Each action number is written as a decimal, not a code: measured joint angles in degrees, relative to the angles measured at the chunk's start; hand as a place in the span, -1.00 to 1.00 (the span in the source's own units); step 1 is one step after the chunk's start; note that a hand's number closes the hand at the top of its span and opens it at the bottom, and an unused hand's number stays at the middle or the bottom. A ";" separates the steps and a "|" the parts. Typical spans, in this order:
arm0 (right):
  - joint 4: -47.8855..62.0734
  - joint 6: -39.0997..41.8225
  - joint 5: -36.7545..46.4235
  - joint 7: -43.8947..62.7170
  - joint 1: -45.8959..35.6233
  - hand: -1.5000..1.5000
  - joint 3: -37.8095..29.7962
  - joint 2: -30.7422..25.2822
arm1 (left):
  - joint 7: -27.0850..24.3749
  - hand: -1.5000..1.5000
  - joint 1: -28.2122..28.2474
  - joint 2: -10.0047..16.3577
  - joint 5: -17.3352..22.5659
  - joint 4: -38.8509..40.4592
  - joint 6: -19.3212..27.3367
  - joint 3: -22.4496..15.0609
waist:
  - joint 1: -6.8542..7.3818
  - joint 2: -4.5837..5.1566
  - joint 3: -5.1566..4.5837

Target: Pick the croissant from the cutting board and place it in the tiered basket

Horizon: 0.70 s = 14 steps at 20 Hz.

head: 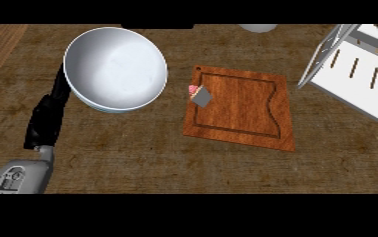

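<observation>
Left hand [46, 118] left of board [244, 111], fingers straight, empty. Advise top-down grasp of grey-pink item [199, 96], board's left edge.

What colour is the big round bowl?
The big round bowl is shiny white, shown best in the head view.

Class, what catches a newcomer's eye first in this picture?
The big white bowl at the upper left stands out first, with the left hand resting beside it. Next comes the wooden cutting board in the middle, a small pink and grey item at its left edge.
</observation>
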 measured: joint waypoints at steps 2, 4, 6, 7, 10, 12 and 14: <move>0.82 -0.11 -0.05 -1.38 0.70 1.00 -0.55 -1.52 | 0.20 0.00 -0.25 0.05 -0.04 0.16 -0.40 0.47 | -0.02 -0.13 -0.13; 1.60 -0.55 -0.35 -3.31 1.81 1.00 -1.22 -3.05 | 0.97 0.00 -0.28 -0.01 -0.37 -0.41 -0.71 0.46 | -0.07 -0.13 -0.12; 2.28 -0.40 -1.43 -6.10 2.67 1.00 -2.14 -4.43 | 0.54 0.00 0.15 -0.61 -0.54 -0.37 -0.71 0.52 | -0.12 -0.15 -0.07; 2.04 -0.17 -1.98 -7.16 3.70 1.00 -2.38 -4.63 | 0.38 0.00 0.33 -0.81 -0.76 -0.48 -0.62 0.59 | -0.20 -0.18 -0.04; 1.82 0.41 -4.15 -10.19 5.11 1.00 -3.95 -5.55 | 0.57 0.00 0.33 -0.79 -0.93 -0.66 -1.16 1.19 | -0.28 -0.17 -0.02; 1.82 0.00 -6.19 -12.67 6.85 1.00 -5.54 -6.14 | 0.69 0.00 0.54 -1.39 -1.41 -1.01 -0.79 1.12 | -0.34 -0.18 -0.02; 2.21 -1.00 -7.88 -14.42 8.64 1.00 -6.97 -6.16 | 0.81 0.00 0.45 -1.20 -1.22 -1.12 -1.45 1.59 | -0.34 -0.15 -0.01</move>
